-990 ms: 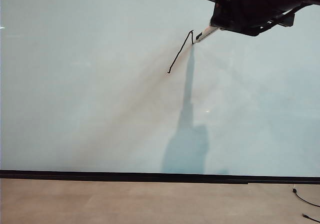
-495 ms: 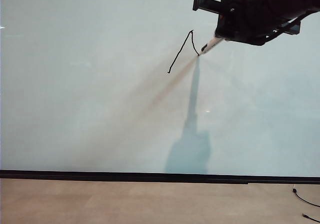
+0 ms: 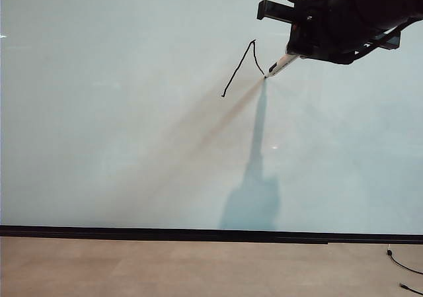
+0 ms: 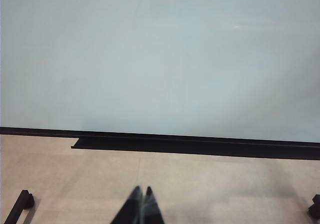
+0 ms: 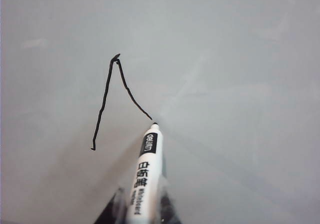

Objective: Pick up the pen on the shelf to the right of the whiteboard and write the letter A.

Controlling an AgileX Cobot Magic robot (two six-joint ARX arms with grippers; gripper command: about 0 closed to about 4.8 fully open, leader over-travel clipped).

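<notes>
Black right claw (image 3: 291, 57) reaches in from upper right, clenching the pen (image 5: 144, 179), tip on the whiteboard (image 3: 119, 145); left claw (image 4: 141, 196) hangs low, clenched on nothing.

The whiteboard (image 3: 132, 112) is a glossy pale grey-white with a faint blue cast, edged along its bottom by a black strip (image 3: 198, 233). Below that strip the floor (image 3: 165, 267) is a plain matte tan. On the whiteboard, the letter A (image 5: 112, 97) so far shows as thin, shaky black lines. At the end of those lines, the pen (image 5: 145, 171) has a white barrel printed with black characters, a black band carrying white lettering, and a small black tip. The right gripper (image 3: 310, 42) above the pen is black throughout; the left gripper (image 4: 140, 209), over the tan floor, has dark grey-black fingers (image 4: 150, 211).
</notes>
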